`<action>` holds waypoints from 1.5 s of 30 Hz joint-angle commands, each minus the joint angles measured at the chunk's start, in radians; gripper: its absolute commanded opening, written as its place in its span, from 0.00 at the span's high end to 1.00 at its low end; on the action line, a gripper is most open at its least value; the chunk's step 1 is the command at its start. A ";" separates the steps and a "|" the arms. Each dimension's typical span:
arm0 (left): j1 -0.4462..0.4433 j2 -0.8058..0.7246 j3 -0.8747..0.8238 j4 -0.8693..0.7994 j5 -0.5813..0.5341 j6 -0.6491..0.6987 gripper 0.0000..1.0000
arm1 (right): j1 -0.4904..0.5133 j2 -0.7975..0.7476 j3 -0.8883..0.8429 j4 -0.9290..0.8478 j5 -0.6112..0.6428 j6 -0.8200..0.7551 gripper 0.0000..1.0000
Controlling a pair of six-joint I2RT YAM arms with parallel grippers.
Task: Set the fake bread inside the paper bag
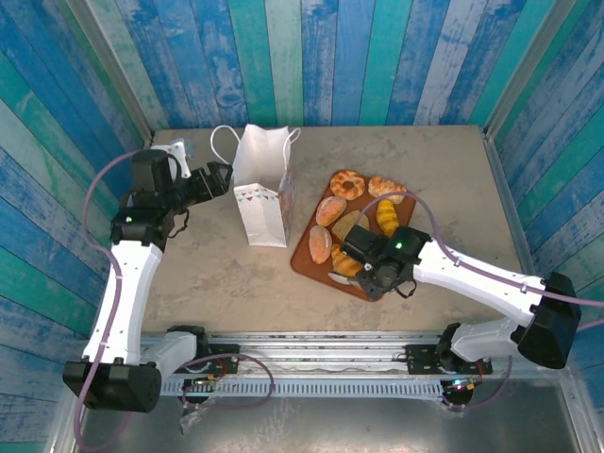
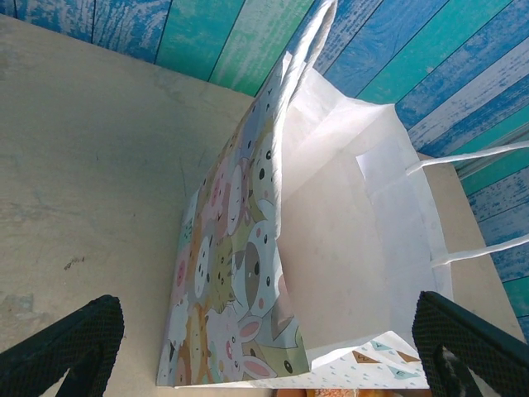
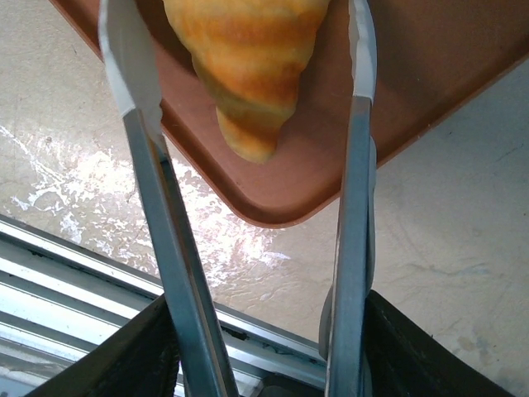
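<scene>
Left gripper [image 1: 219, 177] is hovering just beside the upper left edge of the paper bag [image 1: 262, 203], jaws standing wide apart and gripping nothing. In the left wrist view the two dark fingers [image 2: 70, 347] are sitting at the bottom corners of the frame, with the bag [image 2: 347, 231] between and beyond them. Whether they are touching the paper cannot be told.

The bag is standing upright on the table [image 1: 189, 274] with its mouth gaping, loop handles hanging outward. One side is showing a cartoon animal print, and a row of small triangles is running along the front.

Right gripper [image 1: 373, 267] is sitting over the near corner of the brown tray [image 1: 304, 260], jaws clamped on a pair of metal tongs [image 3: 157, 207]. In the right wrist view the two tong arms are lying either side of a croissant [image 3: 248, 58], both standing apart from it. The croissant is resting on the tray [image 3: 430, 74] near its rounded corner.

The fake bread is all lying on the tray, to the right of the bag: a ring pastry [image 1: 347, 183], a bun [image 1: 385, 187], two oval rolls [image 1: 330, 209], a second croissant [image 1: 388, 217]
</scene>
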 commanded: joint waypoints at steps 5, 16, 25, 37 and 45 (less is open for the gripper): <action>0.000 -0.026 -0.002 -0.007 -0.007 0.019 0.06 | 0.009 0.025 0.012 0.017 0.000 -0.002 0.49; 0.000 -0.025 0.019 -0.030 -0.024 0.028 0.06 | 0.012 -0.023 0.033 0.009 0.017 0.014 0.63; 0.000 -0.022 0.058 -0.070 -0.022 0.037 0.06 | 0.012 -0.085 0.063 -0.045 0.033 0.029 0.65; 0.001 0.044 0.121 -0.088 0.052 0.019 0.02 | 0.012 -0.198 0.179 -0.121 0.020 0.035 0.65; 0.000 0.143 0.161 -0.101 0.087 0.049 0.08 | 0.012 -0.206 0.321 -0.111 -0.064 0.021 0.65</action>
